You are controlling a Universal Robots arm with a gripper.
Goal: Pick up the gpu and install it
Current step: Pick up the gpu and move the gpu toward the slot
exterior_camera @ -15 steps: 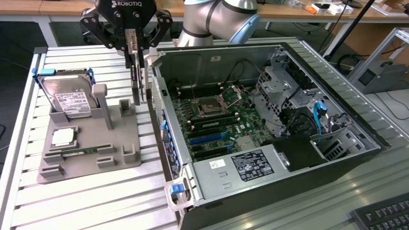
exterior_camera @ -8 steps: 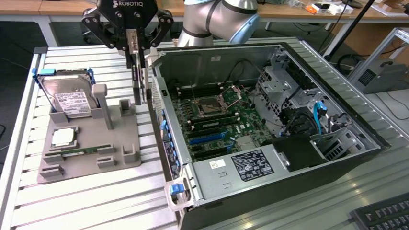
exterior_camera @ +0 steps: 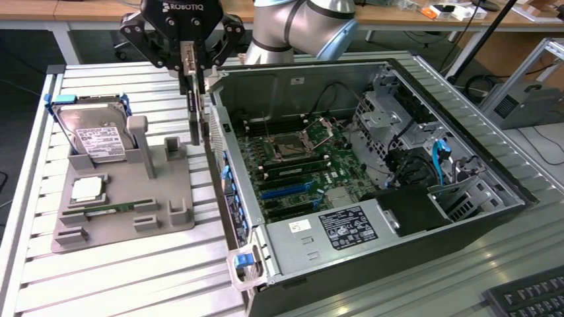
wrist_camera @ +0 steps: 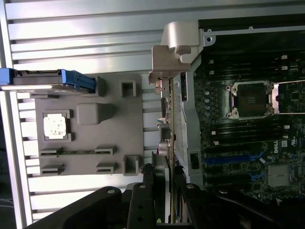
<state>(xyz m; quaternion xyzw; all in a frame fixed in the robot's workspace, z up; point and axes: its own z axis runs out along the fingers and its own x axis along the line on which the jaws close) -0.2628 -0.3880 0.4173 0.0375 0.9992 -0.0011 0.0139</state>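
Gripping: my gripper pinches the gpu, jaws pressed on its upper edge.
Gpu: upright, just outside the case wall, between case and tray.

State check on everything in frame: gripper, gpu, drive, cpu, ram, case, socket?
gripper: shut on the gpu
gpu: held on edge, hanging between tray and case, not in a slot
hard drive: standing upright in the tray's holder
CPU: flat in its tray recess
RAM stick: lying in its tray slot
tray: flat on the table
computer case: on its side, side panel off
CPU socket: cover plate open
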